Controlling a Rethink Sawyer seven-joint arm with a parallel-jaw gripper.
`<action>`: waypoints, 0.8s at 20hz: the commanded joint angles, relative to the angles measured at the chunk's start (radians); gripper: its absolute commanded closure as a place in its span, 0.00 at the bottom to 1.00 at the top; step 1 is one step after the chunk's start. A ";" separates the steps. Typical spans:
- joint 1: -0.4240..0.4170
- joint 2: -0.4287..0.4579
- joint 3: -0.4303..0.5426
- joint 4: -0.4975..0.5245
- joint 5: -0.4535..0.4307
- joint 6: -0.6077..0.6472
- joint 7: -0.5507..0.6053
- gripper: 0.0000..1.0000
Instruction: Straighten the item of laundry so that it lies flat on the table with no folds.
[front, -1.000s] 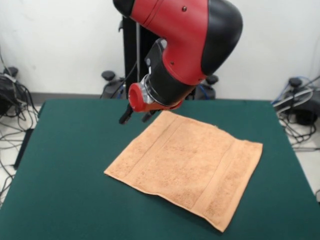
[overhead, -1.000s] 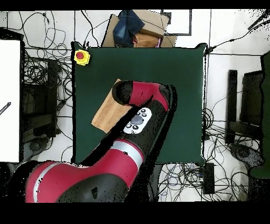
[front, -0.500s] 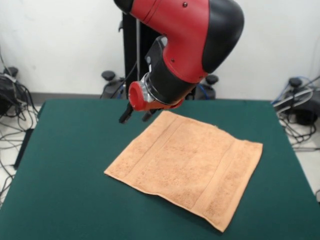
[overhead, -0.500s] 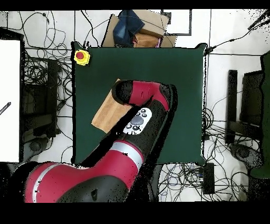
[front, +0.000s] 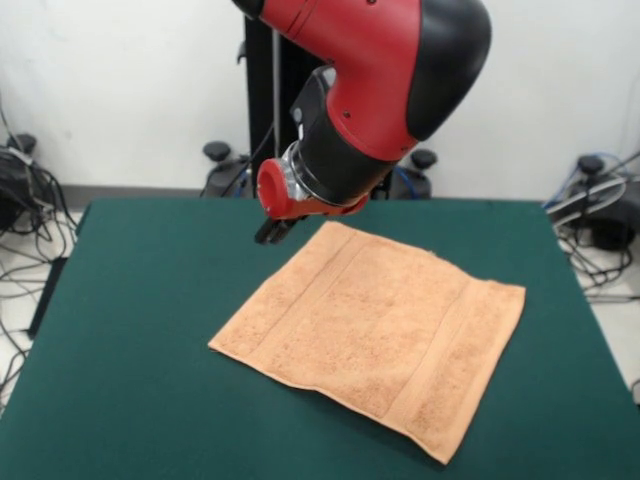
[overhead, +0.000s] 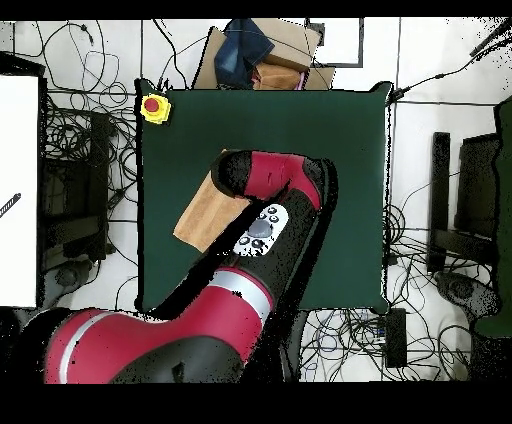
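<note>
Since your last look, gripper fingers have drawn together, empty. One peach-orange terry towel lies flat mid green felt table; one yellow-boxed red button sits at a corner; arm hides towel overhead.

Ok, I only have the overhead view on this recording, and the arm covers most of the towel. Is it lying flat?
Observer: Yes. From the front, the peach-orange towel lies spread out on the green table with all four corners out and no fold showing.
Operator: And where is the gripper? The arm hides it from me.
Observer: The gripper hangs beside the towel's far corner, apart from the cloth.
Operator: Is any of the towel lifted?
Observer: No. Its edges rest on the table all round, and the gripper holds none of it.
</note>
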 joint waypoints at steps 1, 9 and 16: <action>-0.016 0.025 0.112 0.025 -0.008 0.073 0.176 1.00; -0.020 0.037 0.116 0.003 -0.007 0.081 0.170 1.00; -0.023 0.040 0.120 -0.005 -0.005 0.091 0.166 0.00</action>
